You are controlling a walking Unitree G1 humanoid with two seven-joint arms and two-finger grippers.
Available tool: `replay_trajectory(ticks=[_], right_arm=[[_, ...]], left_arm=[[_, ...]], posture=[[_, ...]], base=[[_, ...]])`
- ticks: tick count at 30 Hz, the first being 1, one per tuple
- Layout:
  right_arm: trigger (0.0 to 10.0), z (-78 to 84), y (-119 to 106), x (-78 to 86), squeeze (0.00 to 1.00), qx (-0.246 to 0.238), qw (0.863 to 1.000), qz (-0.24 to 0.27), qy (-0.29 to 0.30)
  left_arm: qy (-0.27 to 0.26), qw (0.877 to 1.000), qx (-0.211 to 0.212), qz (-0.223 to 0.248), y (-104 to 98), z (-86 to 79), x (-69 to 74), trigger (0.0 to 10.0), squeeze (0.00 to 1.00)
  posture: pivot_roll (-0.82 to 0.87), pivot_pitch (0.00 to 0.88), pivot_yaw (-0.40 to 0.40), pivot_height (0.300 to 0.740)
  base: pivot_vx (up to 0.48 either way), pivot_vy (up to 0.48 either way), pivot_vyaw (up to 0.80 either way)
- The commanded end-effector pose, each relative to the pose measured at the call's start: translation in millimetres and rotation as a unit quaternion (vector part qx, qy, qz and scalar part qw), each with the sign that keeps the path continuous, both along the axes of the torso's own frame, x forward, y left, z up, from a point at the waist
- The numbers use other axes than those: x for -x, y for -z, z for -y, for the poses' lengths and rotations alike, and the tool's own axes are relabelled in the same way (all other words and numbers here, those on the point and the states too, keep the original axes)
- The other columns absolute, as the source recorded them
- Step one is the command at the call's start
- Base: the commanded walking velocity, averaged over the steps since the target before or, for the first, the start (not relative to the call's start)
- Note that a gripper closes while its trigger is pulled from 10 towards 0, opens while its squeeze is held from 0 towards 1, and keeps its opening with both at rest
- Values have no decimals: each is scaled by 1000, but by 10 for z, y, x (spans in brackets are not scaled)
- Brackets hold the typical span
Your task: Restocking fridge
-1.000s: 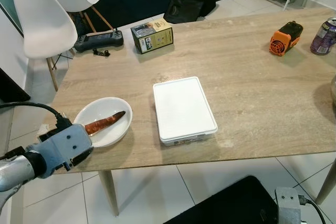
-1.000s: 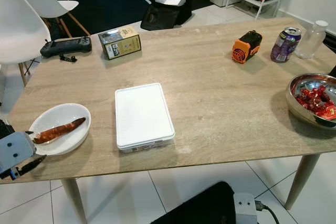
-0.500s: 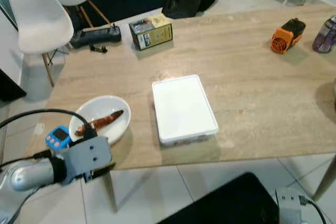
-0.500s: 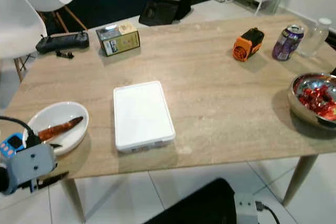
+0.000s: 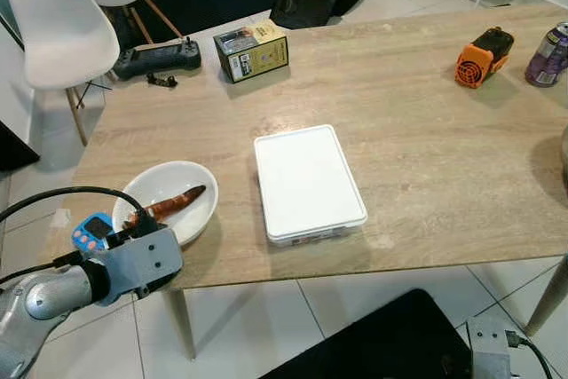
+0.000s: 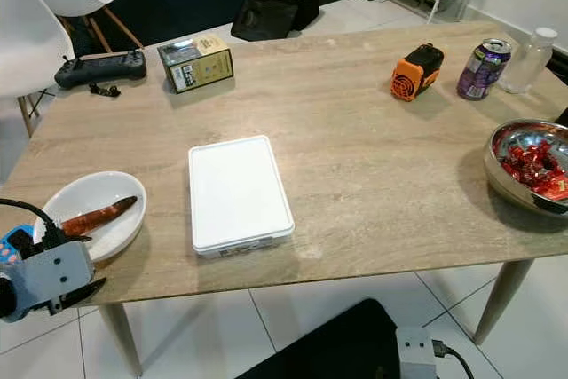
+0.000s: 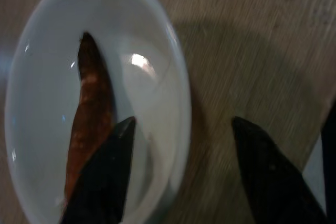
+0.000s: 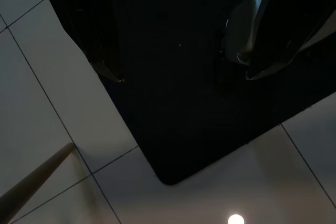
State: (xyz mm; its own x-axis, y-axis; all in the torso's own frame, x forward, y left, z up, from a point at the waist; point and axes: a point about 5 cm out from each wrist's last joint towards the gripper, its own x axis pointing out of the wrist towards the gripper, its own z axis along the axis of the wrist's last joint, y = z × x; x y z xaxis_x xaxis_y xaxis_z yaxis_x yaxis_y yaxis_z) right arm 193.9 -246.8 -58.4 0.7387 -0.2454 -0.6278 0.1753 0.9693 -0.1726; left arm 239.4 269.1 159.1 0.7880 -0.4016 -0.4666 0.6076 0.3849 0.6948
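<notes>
The wooden worktop (image 5: 426, 157) spreads ahead of the left gripper (image 7: 181, 169), which hangs at its near left edge with fingers (image 7: 105, 177) spread wide and the rim of a dish between them. Further in and to its right lies a flat white lidded container (image 5: 308, 182). Directly under the gripper sits a white oval dish (image 7: 47, 77), one finger over the bowl and the other beyond its rim over bare wood. A reddish-brown sausage (image 7: 89, 114) lies in the dish beneath the inner finger. The right gripper (image 8: 178, 72) hangs idle over a black mat (image 8: 178, 124) on the floor, its fingers apart.
</notes>
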Motion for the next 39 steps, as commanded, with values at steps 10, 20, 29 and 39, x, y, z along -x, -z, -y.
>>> replay_trajectory(ticks=[10,20,29,39], right_arm=[[10000,13,20,41,39,0,1000,-9,-2],[10000,13,22,43,39,0,1000,-9,0],[10000,5,5,0,39,0,1000,-7,-2],[10000,-11,-13,-51,39,-1,1000,-5,-4]], left_arm=[[17,999,-34,-20,215,-23,-63,0,0],[42,997,-70,-8,137,-72,-127,0,0],[41,994,-79,70,-369,-96,-297,10000,0],[150,976,-91,129,-824,304,-492,10000,0]], posture=[[45,209,35,717],[49,205,34,717],[53,178,27,717],[46,142,23,717]], base=[[0,0,0],[0,0,0],[0,0,0],[0,0,0]])
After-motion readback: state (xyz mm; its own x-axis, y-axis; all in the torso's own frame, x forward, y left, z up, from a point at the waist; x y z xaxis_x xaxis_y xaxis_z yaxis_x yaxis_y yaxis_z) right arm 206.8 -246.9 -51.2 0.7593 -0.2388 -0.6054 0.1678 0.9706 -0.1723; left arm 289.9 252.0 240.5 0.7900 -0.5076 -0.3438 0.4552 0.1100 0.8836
